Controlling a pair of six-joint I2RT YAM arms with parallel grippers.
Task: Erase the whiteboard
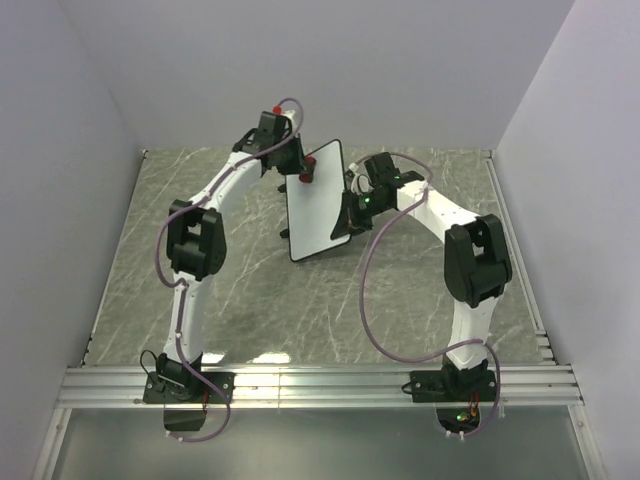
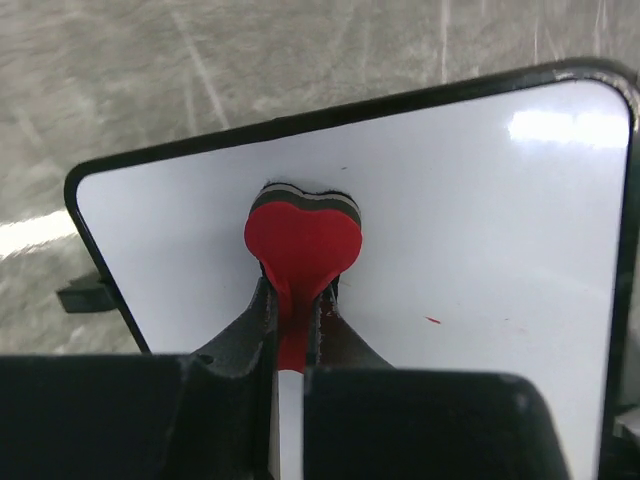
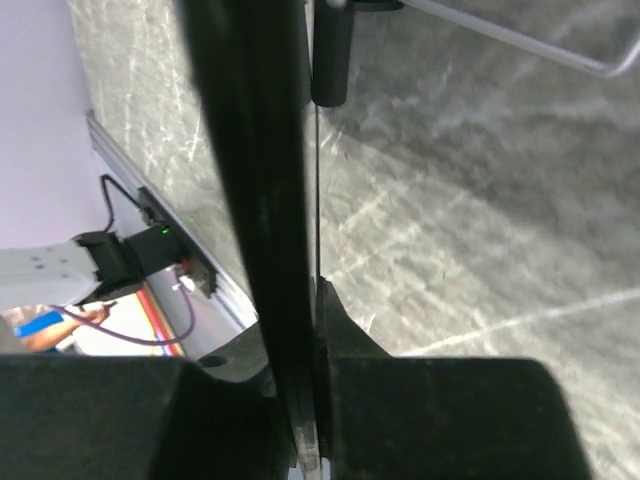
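The whiteboard point(image 1: 318, 205) is held tilted up over the worktop point(image 1: 300, 310) at centre frame, its right edge pinched in the closed right end effector point(image 1: 352, 213). The left end effector point(image 2: 295, 300) is clamped tight on a red heart-shaped eraser point(image 2: 303, 238) pressed against the board's face, up and left of a small red mark point(image 2: 432, 320).

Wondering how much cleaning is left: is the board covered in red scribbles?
No, the board is almost wholly white, with just one tiny red mark beside the red eraser.
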